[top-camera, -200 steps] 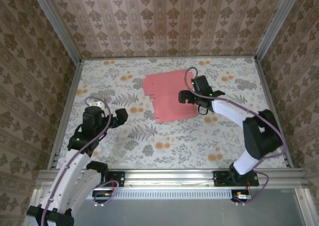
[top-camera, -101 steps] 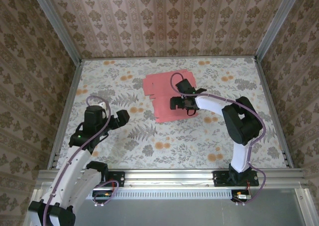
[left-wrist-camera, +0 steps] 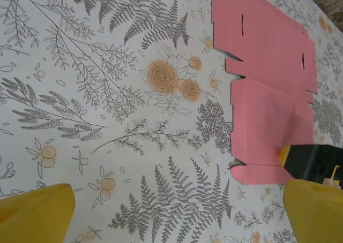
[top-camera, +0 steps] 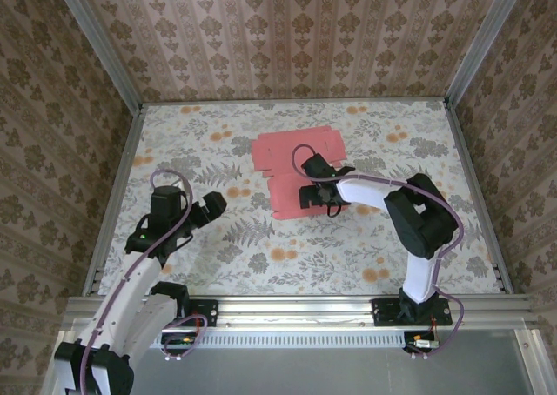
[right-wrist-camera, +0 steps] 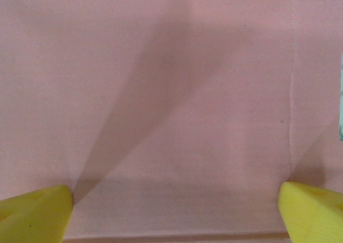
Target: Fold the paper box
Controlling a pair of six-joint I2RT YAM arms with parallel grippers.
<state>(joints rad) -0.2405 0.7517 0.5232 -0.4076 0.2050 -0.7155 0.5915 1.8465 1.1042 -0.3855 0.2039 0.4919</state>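
Note:
The paper box [top-camera: 283, 156] lies flat and unfolded on the flowered table, pink face up, with flaps and slots along its edges. My right gripper [top-camera: 306, 195] is low over its near panel, jaws open wide; in the right wrist view the pink card [right-wrist-camera: 171, 93] lies close beneath, with a crease line on the right and nothing between the yellow fingertips [right-wrist-camera: 33, 215]. My left gripper [top-camera: 214, 205] is open to the left of the box, apart from it. In the left wrist view the box [left-wrist-camera: 268, 93] lies at the upper right, with the right gripper [left-wrist-camera: 313, 160] on its near corner.
The flowered table [top-camera: 218, 247] is fenced by metal rails [top-camera: 117, 195] and patterned walls. Purple cables loop over both arms. Bare table stretches left of the box and in front of it.
My right gripper has swung nearer and slightly left, from the box's right edge to over its near panel. The left gripper has crept a little toward the box.

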